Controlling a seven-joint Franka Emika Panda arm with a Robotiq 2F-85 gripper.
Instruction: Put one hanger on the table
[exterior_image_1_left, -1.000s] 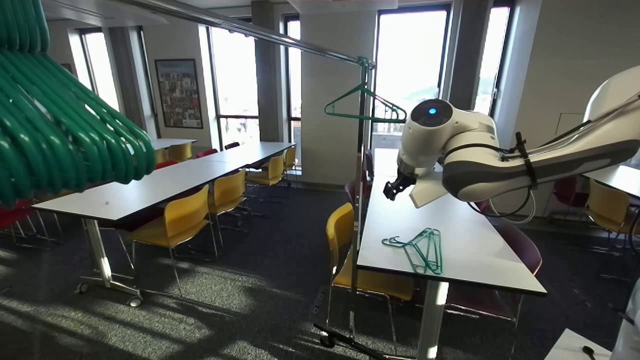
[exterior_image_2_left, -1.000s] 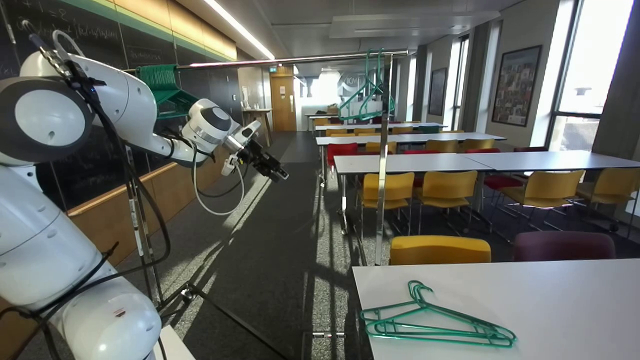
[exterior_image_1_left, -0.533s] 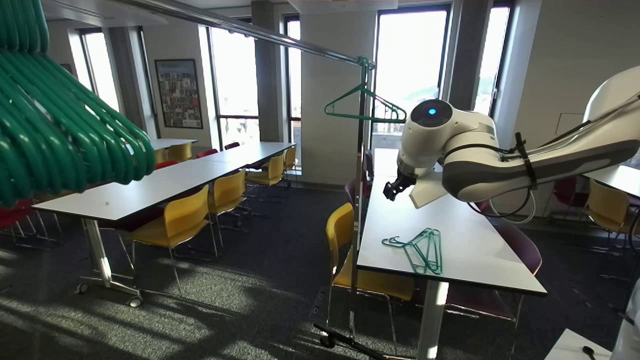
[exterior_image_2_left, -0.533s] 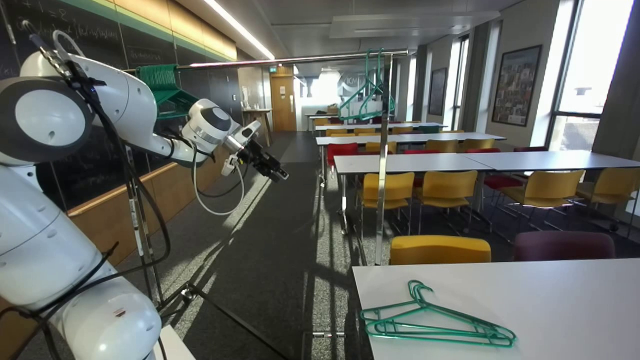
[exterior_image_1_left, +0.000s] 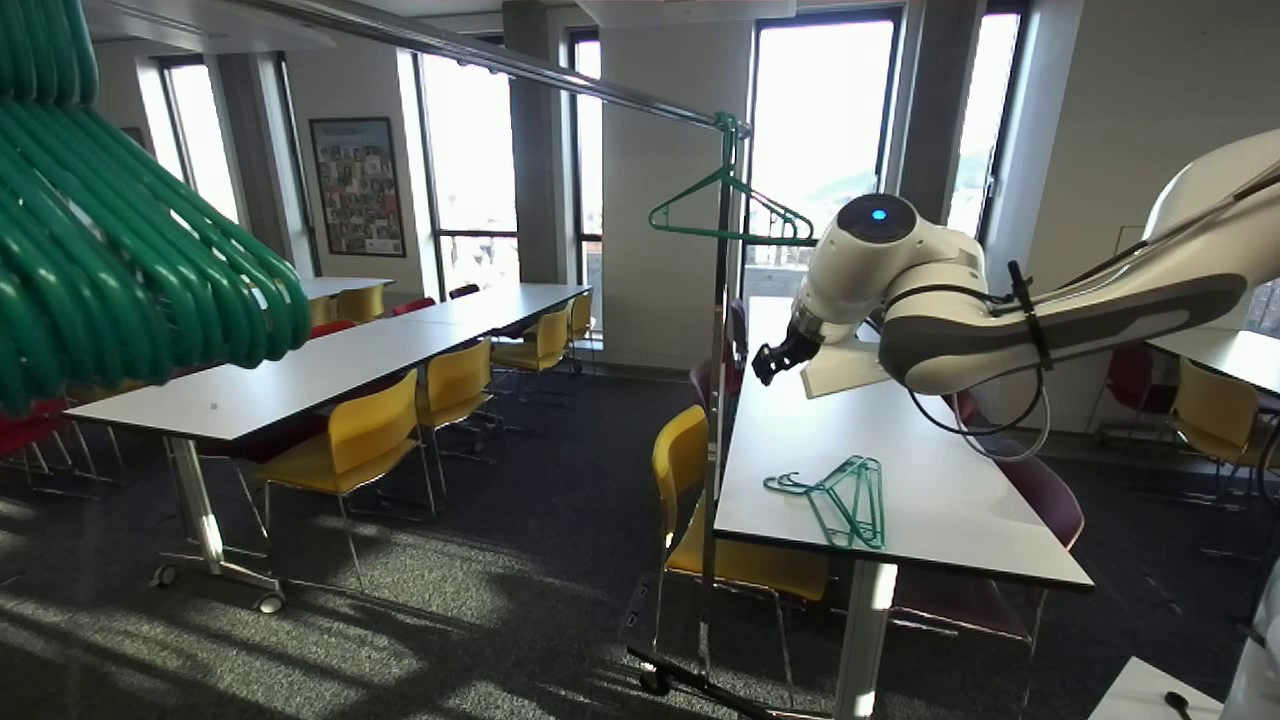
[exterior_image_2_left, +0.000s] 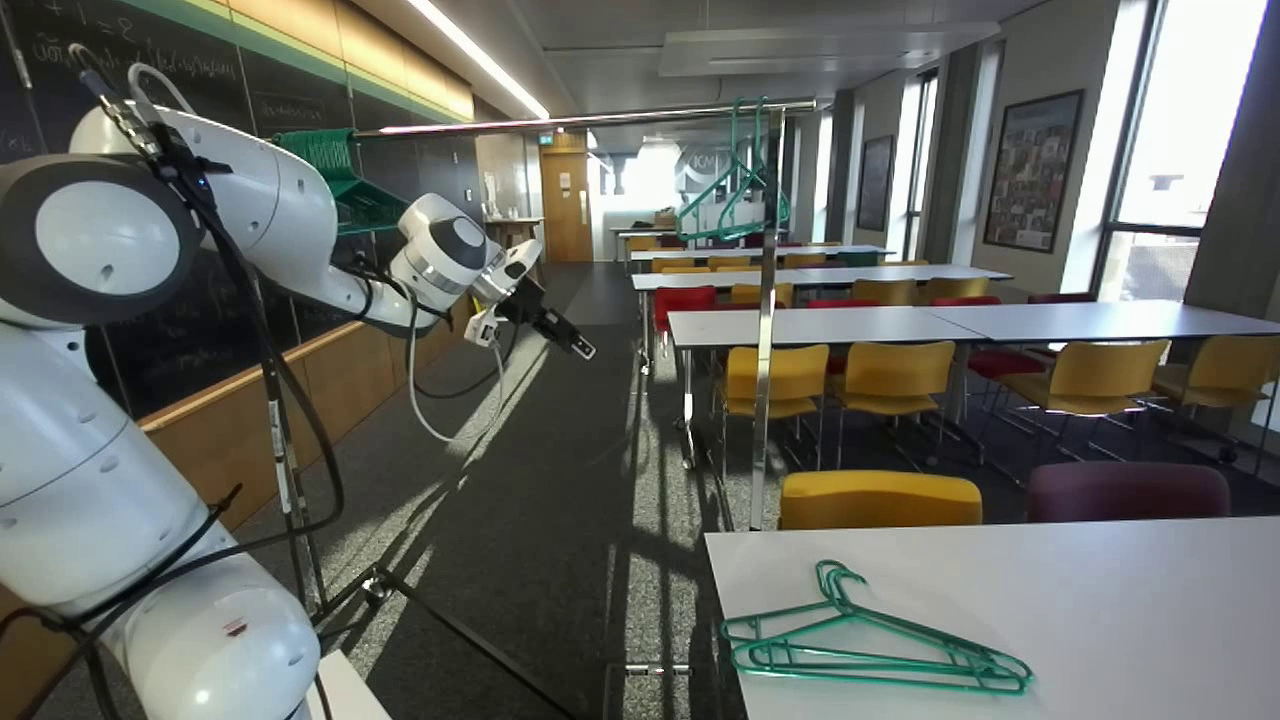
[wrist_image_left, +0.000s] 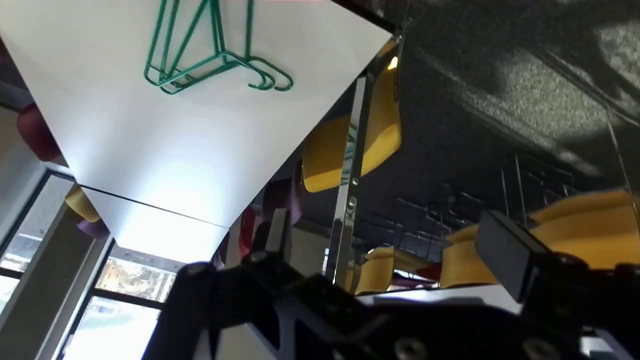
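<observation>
From here, green clothes hangers (exterior_image_1_left: 838, 503) overlap on the white tabletop (exterior_image_1_left: 960, 500), at five o'clock from jaws spread wide and empty.

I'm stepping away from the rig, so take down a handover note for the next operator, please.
Fingers: apart in mid-air, nothing between them.
Things: two green hangers lie overlapping on the white table; other hangers hang from the rail.
Done: hangers are on the table; whether one counts for this job, I can't tell.
Left: perhaps nothing; otherwise, fetch one from the rail.
</observation>
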